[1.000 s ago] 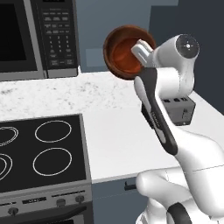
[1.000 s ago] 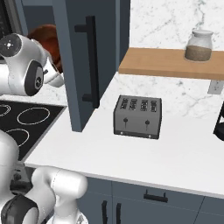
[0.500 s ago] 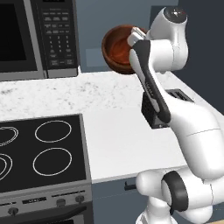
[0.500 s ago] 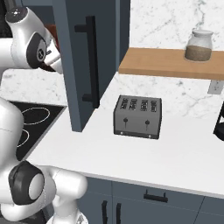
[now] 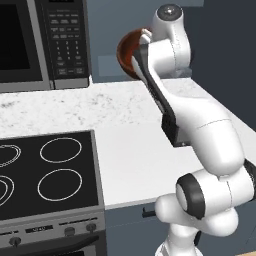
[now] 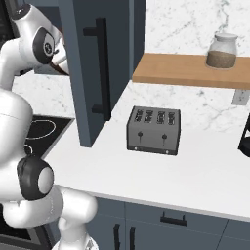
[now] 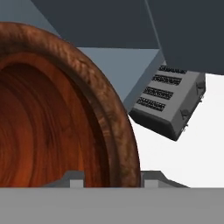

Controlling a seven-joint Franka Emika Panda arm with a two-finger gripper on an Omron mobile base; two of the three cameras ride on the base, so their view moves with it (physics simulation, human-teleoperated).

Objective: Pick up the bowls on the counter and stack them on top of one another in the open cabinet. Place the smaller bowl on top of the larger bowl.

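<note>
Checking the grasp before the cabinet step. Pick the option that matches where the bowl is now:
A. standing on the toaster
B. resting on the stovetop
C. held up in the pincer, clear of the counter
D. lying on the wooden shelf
C: the bowl hangs tilted at the arm's end, high above the counter, its rim between the pincer tips in the hand view.

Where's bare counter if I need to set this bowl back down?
The white counter is bare between the stovetop and the arm, and back toward the microwave. In the right base view it is also bare in front of the toaster. It is tight up by the cabinet door, where the gripper holds the bowl.
</note>
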